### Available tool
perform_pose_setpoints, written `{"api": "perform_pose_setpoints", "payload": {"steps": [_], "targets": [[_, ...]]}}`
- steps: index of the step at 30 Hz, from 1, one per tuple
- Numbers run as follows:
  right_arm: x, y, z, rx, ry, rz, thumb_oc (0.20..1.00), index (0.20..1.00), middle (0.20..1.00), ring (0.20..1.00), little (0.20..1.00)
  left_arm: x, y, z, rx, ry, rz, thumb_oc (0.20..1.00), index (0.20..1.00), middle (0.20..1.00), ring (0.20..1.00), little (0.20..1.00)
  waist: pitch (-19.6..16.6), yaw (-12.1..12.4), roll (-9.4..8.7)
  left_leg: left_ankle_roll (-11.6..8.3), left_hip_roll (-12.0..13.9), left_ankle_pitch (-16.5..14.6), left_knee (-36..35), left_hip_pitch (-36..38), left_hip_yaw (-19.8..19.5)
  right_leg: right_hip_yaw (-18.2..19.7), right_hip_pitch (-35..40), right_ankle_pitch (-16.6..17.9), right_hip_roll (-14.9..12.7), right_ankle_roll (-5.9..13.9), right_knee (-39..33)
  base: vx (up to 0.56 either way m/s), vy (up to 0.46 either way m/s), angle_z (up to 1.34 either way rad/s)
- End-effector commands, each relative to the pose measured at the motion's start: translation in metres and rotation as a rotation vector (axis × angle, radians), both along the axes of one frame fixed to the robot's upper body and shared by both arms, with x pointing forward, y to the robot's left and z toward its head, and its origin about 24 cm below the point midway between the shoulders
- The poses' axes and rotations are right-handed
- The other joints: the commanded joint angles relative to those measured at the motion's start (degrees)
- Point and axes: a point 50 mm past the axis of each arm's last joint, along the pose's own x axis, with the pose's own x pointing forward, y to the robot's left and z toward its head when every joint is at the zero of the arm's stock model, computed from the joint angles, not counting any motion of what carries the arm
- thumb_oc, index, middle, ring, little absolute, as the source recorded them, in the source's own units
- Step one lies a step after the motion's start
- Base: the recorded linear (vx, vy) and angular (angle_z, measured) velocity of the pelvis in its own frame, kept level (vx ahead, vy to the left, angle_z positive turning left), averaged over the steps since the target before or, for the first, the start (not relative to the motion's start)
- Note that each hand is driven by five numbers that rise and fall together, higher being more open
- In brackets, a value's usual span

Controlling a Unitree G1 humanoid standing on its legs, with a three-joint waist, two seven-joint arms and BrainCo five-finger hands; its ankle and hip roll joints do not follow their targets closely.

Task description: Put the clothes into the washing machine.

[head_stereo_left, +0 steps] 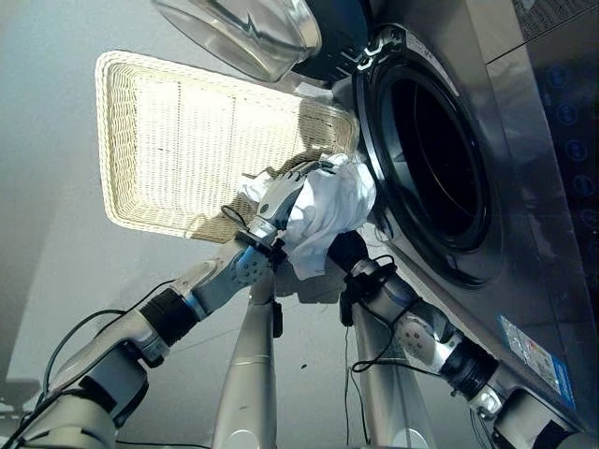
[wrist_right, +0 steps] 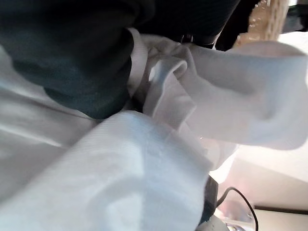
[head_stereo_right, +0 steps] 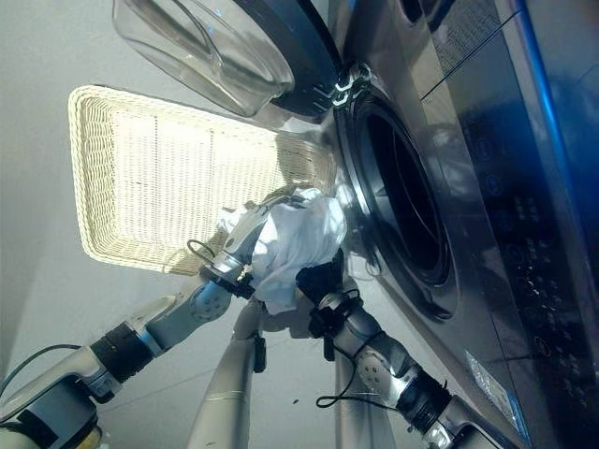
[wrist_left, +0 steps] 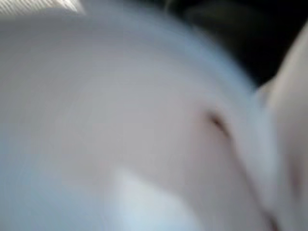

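Note:
A bunched white garment (head_stereo_left: 329, 208) is held up between my two hands, just in front of the lower rim of the washing machine's round opening (head_stereo_left: 435, 159). My left hand (head_stereo_left: 279, 198) lies against the bundle's side away from the machine, its fingers curled over the cloth. My right hand (head_stereo_left: 348, 251) is under the bundle, its dark cover showing and its fingers buried in the fabric. The right wrist view shows folds of the garment (wrist_right: 144, 168) against the dark cover. White cloth (wrist_left: 120, 120) lies close over the left wrist view.
The machine's glass door (head_stereo_left: 243, 33) stands swung open above the opening. A pale wicker basket (head_stereo_left: 108, 140) sits on the floor to the left of the machine, with no clothes in it. The machine's steel front (head_stereo_left: 524, 234) runs along the right.

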Motion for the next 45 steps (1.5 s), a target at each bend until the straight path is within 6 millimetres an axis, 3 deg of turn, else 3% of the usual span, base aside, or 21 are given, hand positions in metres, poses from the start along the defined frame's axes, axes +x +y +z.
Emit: {"api": "perform_pose_setpoints", "payload": {"steps": [1, 2, 3, 6, 13, 18, 21, 22, 26, 31, 32, 33, 34, 35, 36, 39, 41, 42, 43, 44, 45], "targets": [[0.003, -0.015, 0.054, 0.261, -0.232, -0.093, 0.2, 0.2, 0.2, 0.2, 0.2, -0.025, 0.0, -0.043, 0.036, 0.086, -0.032, 0.2, 0.2, 0.2, 0.2, 0.2, -1.2, -2.2, 4.15, 3.31, -4.0, 5.9, -1.6, -1.9, 1.6, -5.5, 1.9, 3.0, 0.3, 3.93, -0.6, 0.0, 0.0, 0.0], [0.006, -0.024, 0.052, 0.29, -0.22, -0.132, 0.2, 0.2, 0.2, 0.2, 0.2, -0.026, 0.003, -0.048, 0.046, 0.102, -0.019, 0.545, 0.545, 0.545, 0.545, 0.545, -1.2, -2.3, 4.27, 3.28, -4.0, 5.7, -1.4, -1.7, 1.7, -5.5, 2.1, 2.9, 0.2, 3.95, -0.5, 0.0, 0.003, -0.03], [0.008, -0.029, 0.049, 0.306, -0.212, -0.155, 0.2, 0.2, 0.2, 0.2, 0.2, -0.025, 0.005, -0.051, 0.052, 0.115, -0.01, 1.0, 1.0, 1.0, 1.0, 1.0, -1.2, -2.3, 4.36, 3.26, -4.0, 5.6, -1.3, -1.6, 1.7, -5.6, 2.3, 2.8, 0.1, 3.98, -0.4, 0.0, 0.0, 0.0], [0.01, -0.035, 0.047, 0.342, -0.2, -0.195, 0.2, 0.2, 0.2, 0.2, 0.2, -0.025, 0.009, -0.056, 0.046, 0.144, 0.027, 1.0, 1.0, 1.0, 1.0, 1.0, -1.2, -2.3, 4.54, 3.28, -3.9, 5.6, -1.3, -1.4, 1.7, -5.6, 2.4, 2.7, 0.1, 3.96, -0.2, 0.0, 0.0, 0.0], [0.029, -0.071, 0.043, 0.518, -0.204, -0.362, 0.2, 0.2, 0.2, 0.2, 0.2, -0.016, 0.048, -0.076, -0.494, 0.347, 0.212, 1.0, 1.0, 1.0, 1.0, 1.0, -1.2, -0.9, 5.59, 3.51, -4.0, 5.5, -2.4, 0.3, 0.5, -5.6, 4.0, 1.6, 0.1, 4.01, 0.5, 0.0, -0.034, -0.01], [0.053, -0.116, 0.051, 0.76, -0.169, -0.497, 0.2, 0.2, 0.2, 0.2, 0.2, -0.011, 0.084, -0.079, -0.944, 0.389, 0.318, 1.0, 1.0, 1.0, 1.0, 1.0, -1.2, 0.4, 7.0, 3.23, -4.4, 5.2, -2.5, 1.2, 0.1, -6.5, 4.8, 0.9, -0.5, 3.78, 0.9, 0.02, -0.07, 0.01], [0.06, -0.134, 0.058, 0.889, -0.167, -0.548, 0.2, 0.2, 0.2, 0.2, 0.2, -0.009, 0.094, -0.081, -1.069, 0.399, 0.345, 1.0, 1.0, 1.0, 1.0, 1.0, -1.2, 0.9, 7.51, 3.26, -4.7, 5.7, -2.7, 1.0, -0.2, -6.5, 4.7, 1.1, -0.4, 3.53, 0.8, 0.0, -0.074, 0.14], [0.066, -0.16, 0.07, 1.022, -0.193, -0.609, 0.2, 0.2, 0.2, 0.2, 0.2, -0.009, 0.106, -0.083, -1.169, 0.399, 0.361, 1.0, 1.0, 1.0, 1.0, 1.0, -1.2, 1.4, 8.15, 3.16, -4.9, 5.5, -2.7, 1.2, -0.2, -6.5, 5.0, 0.7, -0.5, 3.42, 1.0, 0.03, -0.058, 0.08], [0.066, -0.208, 0.094, 1.312, -0.276, -0.697, 0.2, 0.2, 0.2, 0.2, 0.2, -0.014, 0.12, -0.091, -1.254, 0.414, 0.38, 1.0, 1.0, 1.0, 1.0, 1.0, -1.2, 1.8, 9.2, 2.98, -5.1, 5.0, -2.3, 1.4, 0.2, -6.7, 5.1, 0.1, -0.8, 3.14, 1.3, 0.03, -0.014, 0.02], [0.016, -0.306, 0.135, 1.591, -0.638, -1.113, 0.2, 0.2, 0.2, 0.2, 0.2, -0.031, 0.134, -0.105, -1.209, 0.449, 0.407, 1.0, 1.0, 1.0, 1.0, 1.0, -1.2, 2.3, 10.63, 3.07, -5.2, 3.2, -2.0, 2.8, 0.5, -6.6, 6.5, -1.7, -1.0, 2.86, 1.7, 0.06, 0.01, 0.03], [0.014, -0.309, 0.138, 1.595, -0.652, -1.127, 0.2, 0.2, 0.2, 0.2, 0.2, -0.031, 0.134, -0.104, -1.208, 0.449, 0.404, 1.0, 1.0, 1.0, 1.0, 1.0, -1.2, 2.4, 10.74, 3.07, -5.2, 3.7, -2.0, 2.4, 0.6, -6.7, 6.2, -1.2, -1.0, 2.79, 1.6, 0.03, 0.033, 0.08], [-0.035, -0.346, 0.164, 1.54, -0.924, -1.388, 0.2, 0.2, 0.2, 0.2, 0.2, -0.038, 0.143, -0.103, -1.206, 0.462, 0.4, 1.0, 1.0, 1.0, 1.0, 1.0, -1.2, 2.4, 10.96, 3.09, -5.2, 3.4, -1.9, 2.7, 0.6, -6.7, 6.7, -1.5, -1.0, 2.6, 1.6, 0.01, 0.029, 0.06], [-0.038, -0.347, 0.167, 1.534, -0.937, -1.41, 0.2, 0.2, 0.2, 0.2, 0.2, -0.038, 0.144, -0.103, -1.208, 0.465, 0.397, 1.0, 1.0, 1.0, 1.0, 1.0, -1.2, 2.5, 11.03, 3.09, -5.2, 3.6, -1.9, 2.6, 0.6, -6.7, 6.6, -1.3, -0.9, 2.57, 1.6, 0.08, 0.037, 0.08], [-0.076, -0.367, 0.174, 1.535, -1.075, -1.585, 0.2, 0.2, 0.2, 0.2, 0.2, -0.046, 0.157, -0.104, -1.216, 0.472, 0.415, 1.0, 1.0, 1.0, 1.0, 1.0, -1.2, 2.1, 10.7, 3.2, -5.4, 2.5, -1.4, 3.2, 0.4, -6.6, 7.1, -2.0, -1.0, 2.71, 1.8, 0.04, 0.009, 0.07], [-0.106, -0.38, 0.168, 1.579, -1.157, -1.766, 0.2, 0.2, 0.2, 0.2, 0.2, -0.05, 0.164, -0.105, -1.233, 0.48, 0.422, 1.0, 1.0, 1.0, 1.0, 1.0, -1.2, 1.8, 10.31, 3.3, -5.5, 2.8, -1.1, 2.7, 0.3, -6.8, 6.8, -1.2, -1.1, 2.88, 1.6, 0.05, 0.007, 0.06], [-0.155, -0.407, 0.148, 1.71, -1.148, -2.003, 0.2, 0.2, 0.2, 0.2, 0.2, -0.056, 0.178, -0.106, -1.257, 0.495, 0.46, 1.0, 1.0, 1.0, 1.0, 1.0, -1.2, 0.4, 9.03, 3.25, -5.6, 2.5, 0.4, 1.6, -0.3, -6.2, 5.8, -0.3, -1.1, 3.27, 1.7, 0.05, 0.016, 0.05], [-0.169, -0.421, 0.134, 1.721, -1.028, -2.088, 0.2, 0.2, 0.2, 0.2, 0.2, -0.057, 0.18, -0.107, -1.24, 0.51, 0.476, 1.0, 1.0, 1.0, 1.0, 1.0, -1.2, 0.0, 8.36, 3.46, -5.7, 2.4, 1.3, 1.3, -0.6, -5.6, 5.7, -0.3, -0.8, 3.2, 2.1, 0.07, -0.01, 0.03], [-0.168, -0.431, 0.124, 1.745, -0.897, -2.055, 0.523, 0.523, 0.523, 0.523, 0.523, -0.055, 0.177, -0.108, -1.23, 0.525, 0.469, 1.0, 1.0, 1.0, 1.0, 1.0, -1.2, 0.3, 8.11, 3.61, -5.6, 2.4, 1.8, 0.9, -0.6, -5.3, 5.5, -0.4, -0.7, 3.21, 2.5, 0.05, -0.013, -0.03], [-0.165, -0.434, 0.12, 1.751, -0.865, -2.029, 0.708, 0.708, 0.708, 0.708, 0.708, -0.054, 0.176, -0.108, -1.23, 0.529, 0.466, 1.0, 1.0, 1.0, 1.0, 1.0, -1.2, 0.5, 8.11, 3.63, -5.6, 2.4, 1.9, 0.8, -0.5, -5.2, 5.5, -0.4, -0.7, 3.22, 2.6, 0.06, -0.026, -0.11], [-0.129, -0.436, 0.112, 1.746, -0.609, -1.826, 1.0, 1.0, 1.0, 1.0, 1.0, -0.048, 0.167, -0.109, -1.219, 0.553, 0.446, 1.0, 1.0, 1.0, 1.0, 1.0, -1.2, 1.1, 8.36, 3.76, -5.7, 2.4, 2.3, 0.6, -0.3, -5.0, 5.3, -0.3, -0.9, 3.3, 2.9, 0.04, -0.02, -0.11], [-0.122, -0.435, 0.109, 1.739, -0.562, -1.806, 1.0, 1.0, 1.0, 1.0, 1.0, -0.046, 0.166, -0.109, -1.217, 0.555, 0.44, 1.0, 1.0, 1.0, 1.0, 1.0, -1.2, 1.4, 8.39, 3.82, -5.8, 2.4, 2.3, 0.4, -0.3, -5.0, 5.2, -0.3, -1.0, 3.3, 2.9, 0.04, -0.081, -0.09]]}}
